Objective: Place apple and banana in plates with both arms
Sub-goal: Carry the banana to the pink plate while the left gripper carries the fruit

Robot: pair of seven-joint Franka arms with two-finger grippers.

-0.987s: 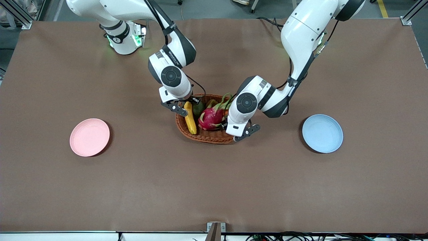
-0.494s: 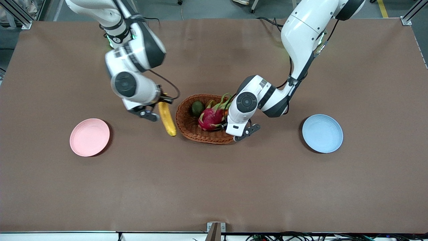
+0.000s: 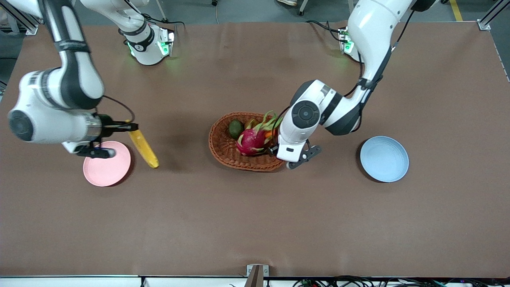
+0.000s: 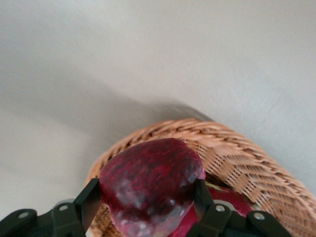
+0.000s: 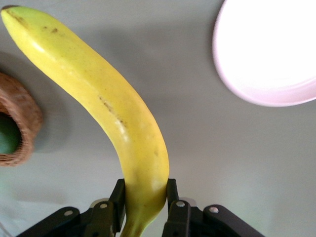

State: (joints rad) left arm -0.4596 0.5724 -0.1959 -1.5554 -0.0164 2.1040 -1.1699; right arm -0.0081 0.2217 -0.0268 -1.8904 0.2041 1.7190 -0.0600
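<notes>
This looks like a robot lab. Two big white robot arms [image 3: 59, 83] are fixed on a table [image 3: 255, 223] with a plain brown cover. Metal frame posts [image 3: 488, 18] stand at its corners, and black cables [image 3: 358, 282] run along its edge.

from my seat i see a wide counter [image 3: 255, 223] covered in a flat brown sheet with faint creases and soft, even light from above. past its top edge i make out grey floor [image 3: 247, 10] with a yellow stripe [image 3: 456, 10] near one corner. aluminium frame posts [image 3: 489, 18] stand at the upper corners. along the bottom edge runs a pale rail [image 3: 71, 280], a small metal bracket [image 3: 257, 273] at its middle, and a tangle of black cables [image 3: 358, 282] toward the left arm's end. green glow spills onto the sheet near the top.
</notes>
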